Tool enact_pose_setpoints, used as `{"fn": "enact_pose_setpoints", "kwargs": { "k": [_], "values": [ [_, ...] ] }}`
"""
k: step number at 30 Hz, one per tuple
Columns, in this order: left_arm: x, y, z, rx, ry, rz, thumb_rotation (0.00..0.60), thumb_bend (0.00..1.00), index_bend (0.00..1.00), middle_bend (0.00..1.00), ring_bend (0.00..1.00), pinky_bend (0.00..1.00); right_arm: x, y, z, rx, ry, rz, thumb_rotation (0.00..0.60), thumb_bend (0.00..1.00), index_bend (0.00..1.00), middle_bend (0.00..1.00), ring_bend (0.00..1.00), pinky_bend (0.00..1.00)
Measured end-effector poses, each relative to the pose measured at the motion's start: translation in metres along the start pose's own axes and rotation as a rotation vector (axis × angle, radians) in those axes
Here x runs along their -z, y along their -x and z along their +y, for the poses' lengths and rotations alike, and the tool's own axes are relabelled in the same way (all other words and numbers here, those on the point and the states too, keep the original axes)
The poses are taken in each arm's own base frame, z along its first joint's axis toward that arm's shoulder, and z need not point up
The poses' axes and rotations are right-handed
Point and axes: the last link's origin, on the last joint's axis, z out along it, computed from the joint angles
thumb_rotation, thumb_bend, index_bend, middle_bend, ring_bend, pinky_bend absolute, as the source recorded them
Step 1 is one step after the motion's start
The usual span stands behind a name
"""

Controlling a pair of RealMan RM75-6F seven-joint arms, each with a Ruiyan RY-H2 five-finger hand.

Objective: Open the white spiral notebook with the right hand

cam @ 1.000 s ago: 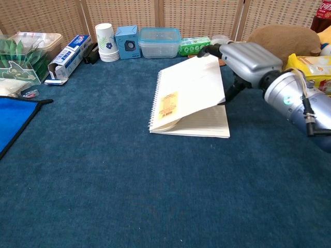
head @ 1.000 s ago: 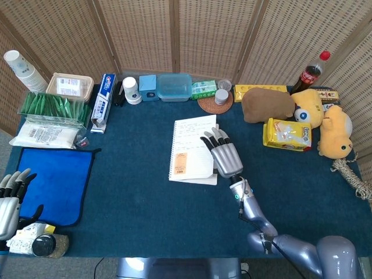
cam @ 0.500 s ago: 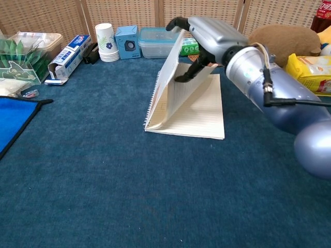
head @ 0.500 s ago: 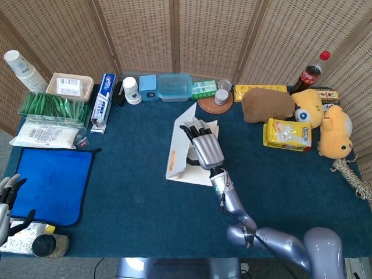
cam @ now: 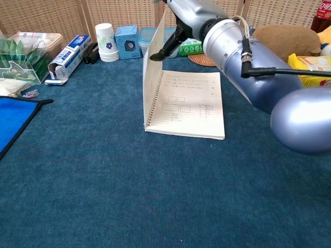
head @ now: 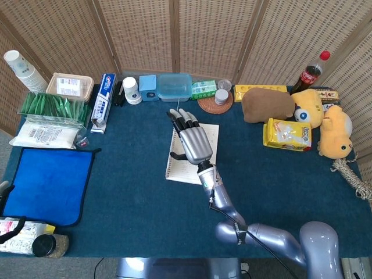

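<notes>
- Nearest us, by the tabletop's front left corner, we see a blue cloth (head: 49,183); of our left hand (head: 3,187) only a sliver shows at that edge, so we cannot tell how it lies.
- Mid-table, the white spiral notebook (cam: 189,106) lies with its cover (cam: 153,72) standing upright on the spiral side.
- Our right hand (head: 190,142) holds that cover up, fingers (head: 181,119) extended along its top.
- Along the back edge stands a clear container (head: 174,87).

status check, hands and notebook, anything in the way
Right hand holding notebook cover upright. Inside page showing. Left hand barely in view. Nothing blocking left of the spine.
</notes>
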Motion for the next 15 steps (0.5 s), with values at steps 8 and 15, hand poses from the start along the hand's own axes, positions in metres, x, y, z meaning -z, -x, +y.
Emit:
{"fn": "enact_pose_setpoints", "kwargs": {
  "k": [8, 15],
  "values": [
    [0.007, -0.001, -0.006, 0.004, -0.014, 0.004, 0.600, 0.30, 0.21, 0.09, 0.02, 0.00, -0.012, 0.013, -0.026, -0.046, -0.014, -0.047, 0.600, 0.04, 0.00, 0.08, 0.04, 0.13],
    [0.015, -0.002, -0.014, 0.006, -0.037, 0.004, 0.600, 0.31, 0.21, 0.09, 0.02, 0.00, -0.017, 0.031, -0.031, -0.037, 0.006, -0.071, 0.600, 0.04, 0.00, 0.07, 0.04, 0.13]
  ]
}}
